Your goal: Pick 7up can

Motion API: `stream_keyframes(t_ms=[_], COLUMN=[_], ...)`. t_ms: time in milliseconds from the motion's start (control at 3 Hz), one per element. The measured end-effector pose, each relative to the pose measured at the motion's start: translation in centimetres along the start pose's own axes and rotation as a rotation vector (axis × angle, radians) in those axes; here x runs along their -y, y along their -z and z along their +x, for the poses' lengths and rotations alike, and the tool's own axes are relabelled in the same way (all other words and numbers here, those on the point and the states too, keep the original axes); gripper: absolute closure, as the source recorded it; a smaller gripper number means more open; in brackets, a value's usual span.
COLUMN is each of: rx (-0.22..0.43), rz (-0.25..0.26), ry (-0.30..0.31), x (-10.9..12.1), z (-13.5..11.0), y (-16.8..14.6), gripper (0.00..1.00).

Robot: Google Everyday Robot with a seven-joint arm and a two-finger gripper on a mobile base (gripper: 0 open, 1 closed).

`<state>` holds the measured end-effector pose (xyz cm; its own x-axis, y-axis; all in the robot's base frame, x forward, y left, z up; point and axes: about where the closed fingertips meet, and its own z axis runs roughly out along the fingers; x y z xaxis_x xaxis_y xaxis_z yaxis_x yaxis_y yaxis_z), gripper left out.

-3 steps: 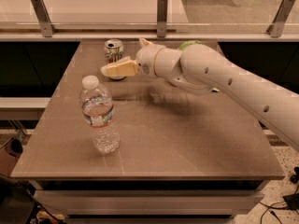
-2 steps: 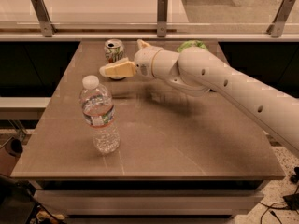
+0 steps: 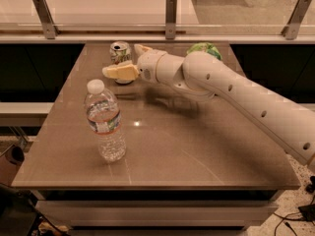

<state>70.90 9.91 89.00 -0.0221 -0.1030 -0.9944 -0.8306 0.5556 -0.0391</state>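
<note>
A brown tabletop stands in front of a low rail with metal posts, with a pale floor behind it. The white arm reaches in from the right, across to the far left part of the tabletop. The gripper is at the can, its two yellowish fingers spread apart. The near finger crosses the lower front of the 7up can; the far finger's tip shows just to the right of the can's top. The can stands upright, its long axis vertical and its silver top facing up, in the gap between the fingers or just behind it; whether either finger touches it cannot be told. A water bottle stands upright well in front of the fingers, nearer the camera. A green bag lies to the right of the fingers, partly hidden behind the arm.
</note>
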Motion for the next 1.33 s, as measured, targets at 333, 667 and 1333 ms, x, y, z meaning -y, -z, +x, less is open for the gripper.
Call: stream_keyframes(t_ms=[333,667,1333], rx=[0.015,0.014,0.015], rz=[-0.016,-0.018,-0.025], ry=[0.007,0.006,0.006], x=[-0.12,-0.30,-0.70], z=[-0.08,-0.11,-0.19], y=[-0.80,-0.87,-1.19], gripper=[0.41,0.63,1.00])
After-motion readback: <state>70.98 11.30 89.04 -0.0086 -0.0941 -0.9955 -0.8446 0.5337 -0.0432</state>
